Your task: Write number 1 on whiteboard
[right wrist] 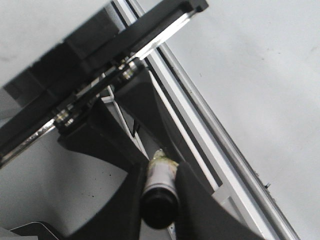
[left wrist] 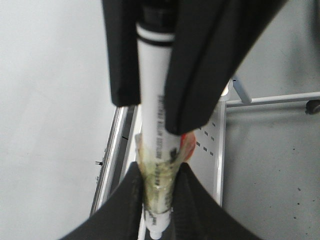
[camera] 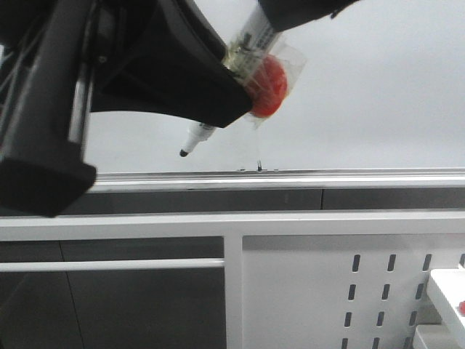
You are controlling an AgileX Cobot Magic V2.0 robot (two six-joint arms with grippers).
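The whiteboard (camera: 363, 94) fills the back, with its silver rail (camera: 290, 177) along the lower edge. No long stroke of the number 1 shows; only a tiny dark tick (camera: 259, 166) sits just above the rail. A white marker (camera: 197, 136) with a black tip (camera: 184, 153) points down-left in front of the board, a little above the rail. I cannot tell if it touches. My left gripper (camera: 236, 105) (left wrist: 157, 192) is shut on the marker's taped middle (left wrist: 156, 175), beside a red lump (camera: 269, 87). My right gripper (camera: 283, 18) (right wrist: 160, 175) is shut on the marker's black rear end (right wrist: 159, 205).
Below the rail stands a white frame with a perforated slotted panel (camera: 327, 291), also in the left wrist view (left wrist: 212, 145). A white box-like thing (camera: 447, 291) sits at the lower right edge. My left arm's black body (camera: 43, 109) blocks the left of the front view.
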